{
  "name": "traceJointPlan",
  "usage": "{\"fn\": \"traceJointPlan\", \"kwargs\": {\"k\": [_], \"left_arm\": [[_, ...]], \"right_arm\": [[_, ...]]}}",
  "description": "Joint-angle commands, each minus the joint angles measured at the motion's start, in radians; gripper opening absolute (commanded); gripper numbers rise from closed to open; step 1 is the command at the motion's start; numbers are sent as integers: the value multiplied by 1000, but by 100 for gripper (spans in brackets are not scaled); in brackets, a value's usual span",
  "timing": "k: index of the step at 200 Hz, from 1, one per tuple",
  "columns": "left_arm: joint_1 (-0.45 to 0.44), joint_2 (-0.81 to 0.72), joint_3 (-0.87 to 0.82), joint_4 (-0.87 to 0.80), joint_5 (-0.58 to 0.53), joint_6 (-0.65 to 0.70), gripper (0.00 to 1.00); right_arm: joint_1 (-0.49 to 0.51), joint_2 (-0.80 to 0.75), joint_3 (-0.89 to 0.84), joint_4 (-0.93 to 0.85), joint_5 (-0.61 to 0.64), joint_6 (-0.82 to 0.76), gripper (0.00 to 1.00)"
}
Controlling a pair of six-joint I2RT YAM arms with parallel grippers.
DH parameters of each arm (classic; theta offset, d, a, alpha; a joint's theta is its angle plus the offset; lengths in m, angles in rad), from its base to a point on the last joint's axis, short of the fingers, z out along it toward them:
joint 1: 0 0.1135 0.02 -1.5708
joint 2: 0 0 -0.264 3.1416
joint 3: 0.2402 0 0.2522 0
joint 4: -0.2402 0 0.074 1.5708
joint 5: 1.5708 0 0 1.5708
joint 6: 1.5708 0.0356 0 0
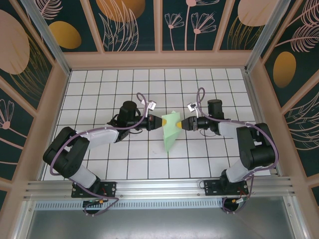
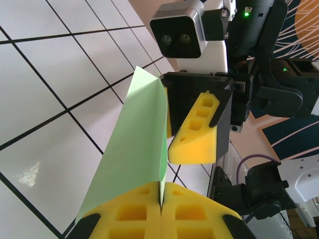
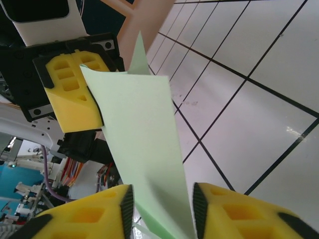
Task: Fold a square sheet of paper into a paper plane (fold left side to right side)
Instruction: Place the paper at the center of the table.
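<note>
Creased green paper (image 1: 171, 132) at mid table (image 1: 99, 84), left tool (image 2: 161, 201) pinched shut on paper's left edge, right tool (image 3: 163, 204) open, jaws either side of paper's right edge

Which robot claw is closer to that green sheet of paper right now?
Left. The left gripper is shut on the green sheet of paper, pinching its edge. The right gripper faces it from the other side, fingers apart with the sheet between them, not clamped.
</note>
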Motion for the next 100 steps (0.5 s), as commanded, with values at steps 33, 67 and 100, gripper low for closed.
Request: {"fn": "traceJointPlan", "kwargs": {"k": [33, 67, 100], "left_arm": [[3, -18, -11, -20, -25, 34, 0], [4, -18, -14, -32, -40, 36, 0], [4, -23, -10, -75, -92, 55, 14]], "right_arm": [[7, 21, 36, -66, -39, -78, 23], [7, 34, 46, -95, -38, -94, 15], [12, 34, 57, -130, -9, -92, 4]]}}
